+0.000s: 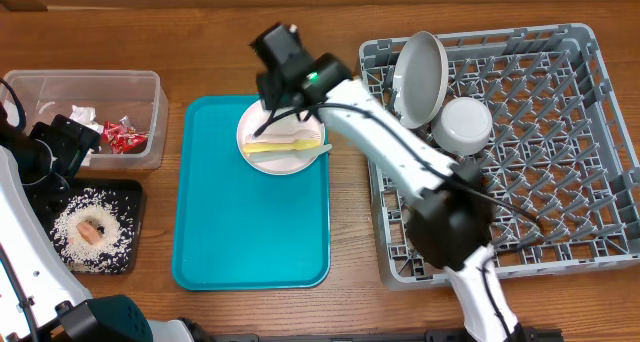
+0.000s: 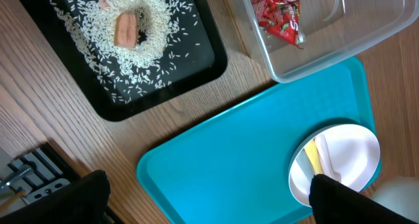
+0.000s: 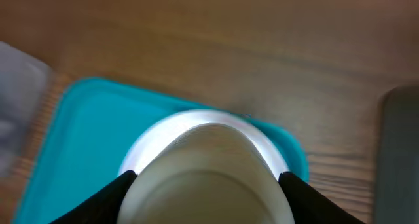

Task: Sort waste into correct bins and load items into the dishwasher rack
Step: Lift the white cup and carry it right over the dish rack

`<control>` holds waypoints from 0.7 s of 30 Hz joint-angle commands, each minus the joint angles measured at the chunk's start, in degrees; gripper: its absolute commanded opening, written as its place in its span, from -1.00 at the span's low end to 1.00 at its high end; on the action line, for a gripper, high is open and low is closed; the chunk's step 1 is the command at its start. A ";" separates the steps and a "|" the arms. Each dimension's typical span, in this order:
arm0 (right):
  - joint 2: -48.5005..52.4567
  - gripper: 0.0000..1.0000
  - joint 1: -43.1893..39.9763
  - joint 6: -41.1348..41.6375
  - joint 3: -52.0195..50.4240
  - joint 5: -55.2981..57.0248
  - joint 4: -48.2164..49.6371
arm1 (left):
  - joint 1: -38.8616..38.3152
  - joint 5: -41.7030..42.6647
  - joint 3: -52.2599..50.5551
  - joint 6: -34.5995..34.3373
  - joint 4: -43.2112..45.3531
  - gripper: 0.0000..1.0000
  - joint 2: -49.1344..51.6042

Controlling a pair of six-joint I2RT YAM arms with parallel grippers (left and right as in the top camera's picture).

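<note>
White cup [image 3: 204,194] between fingers of right pincer [image 3: 206,178], above pinkish-white plate [image 3: 196,118]

A teal rectangular tray [image 1: 250,232] with rounded corners and a raised rim lies flat on the brown wood-grain surface [image 1: 200,32].

My right arm [image 1: 392,139] shows white links, bulky black joints, a thin black cable [image 1: 345,108] along it and a green light [image 1: 313,79] at the wrist; my left arm [image 1: 12,214] looks alike.
</note>
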 commanded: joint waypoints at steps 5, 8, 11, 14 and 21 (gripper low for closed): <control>-19.41 -0.03 -11.34 0.31 3.30 0.50 -3.43 | -0.37 0.04 -0.52 -0.48 0.04 0.99 -0.20; -23.58 -0.03 -17.77 0.31 3.30 0.52 -6.54 | -0.37 0.04 -0.52 -0.50 0.07 1.00 -0.20; -26.21 -0.03 -24.70 0.31 3.30 0.52 -9.75 | -0.37 0.04 -0.52 -0.48 0.04 1.00 -0.20; -27.04 -0.02 -32.33 0.28 3.30 0.52 -13.25 | -0.37 0.04 -0.52 -0.48 0.07 1.00 -0.20; -26.64 0.06 -45.31 -0.57 0.72 0.50 -17.51 | -0.37 0.04 -0.52 -0.48 0.04 0.99 -0.20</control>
